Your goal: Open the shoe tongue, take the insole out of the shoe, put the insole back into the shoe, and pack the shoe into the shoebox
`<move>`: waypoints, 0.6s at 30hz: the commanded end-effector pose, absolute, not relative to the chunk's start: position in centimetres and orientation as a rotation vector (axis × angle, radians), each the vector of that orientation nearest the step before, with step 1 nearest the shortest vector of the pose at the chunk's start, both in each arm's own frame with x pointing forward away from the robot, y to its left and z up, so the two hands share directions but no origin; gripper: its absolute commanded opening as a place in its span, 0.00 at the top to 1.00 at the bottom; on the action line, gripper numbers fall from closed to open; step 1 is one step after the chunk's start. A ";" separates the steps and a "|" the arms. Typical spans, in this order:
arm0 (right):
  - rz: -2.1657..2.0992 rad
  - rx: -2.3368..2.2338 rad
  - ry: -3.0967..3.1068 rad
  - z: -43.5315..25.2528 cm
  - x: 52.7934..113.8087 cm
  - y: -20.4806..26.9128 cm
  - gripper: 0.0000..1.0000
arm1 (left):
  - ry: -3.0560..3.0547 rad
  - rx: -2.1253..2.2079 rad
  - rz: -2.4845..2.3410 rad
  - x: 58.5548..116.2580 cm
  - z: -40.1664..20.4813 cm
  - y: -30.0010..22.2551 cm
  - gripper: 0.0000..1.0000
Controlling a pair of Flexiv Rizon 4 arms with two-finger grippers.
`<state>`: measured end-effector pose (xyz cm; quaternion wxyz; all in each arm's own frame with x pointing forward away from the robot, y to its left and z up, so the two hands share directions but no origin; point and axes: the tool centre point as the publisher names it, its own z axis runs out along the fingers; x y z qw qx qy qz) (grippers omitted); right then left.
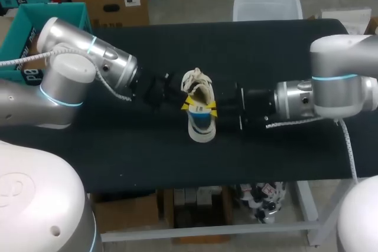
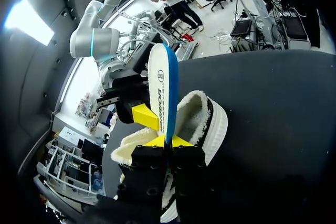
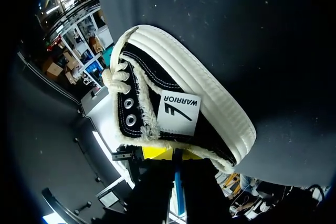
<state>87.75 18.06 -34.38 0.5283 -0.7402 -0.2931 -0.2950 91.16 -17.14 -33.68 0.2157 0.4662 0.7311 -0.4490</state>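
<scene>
A black shoe (image 1: 195, 81) with a white sole and fleece lining lies mid-table, also seen in the right wrist view (image 3: 210, 103). The blue-and-white insole (image 2: 164, 87) stands up out of the shoe's opening (image 1: 201, 122). My left gripper (image 2: 169, 141) is shut on the insole's lower edge, and comes in from the left in the head view (image 1: 188, 104). My right gripper (image 3: 173, 153) is shut on the insole's edge, opposite the left one (image 1: 211, 111). One of its yellow fingertips (image 2: 145, 116) shows just behind the insole.
The black tabletop (image 1: 295, 157) stretches out on both sides of the shoe. Its front edge runs close below the shoe and its back edge lies beyond my two arms.
</scene>
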 end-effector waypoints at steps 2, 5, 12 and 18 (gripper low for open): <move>-0.686 -1.759 -0.705 -34.6 88.1 18.2 1.00 | 2.021 1.298 -1.259 91.7 -34.0 -17.4 1.00; -0.699 -1.763 -0.699 -34.2 87.4 18.0 0.68 | 2.017 1.302 -1.261 91.5 -34.0 -17.5 1.00; -0.733 -1.771 -0.708 -33.1 85.7 17.7 0.72 | 2.015 1.287 -1.271 91.2 -34.1 -17.5 1.00; -0.737 -1.737 -0.732 -32.9 85.1 17.8 1.00 | 2.019 1.273 -1.263 91.0 -34.1 -17.5 1.00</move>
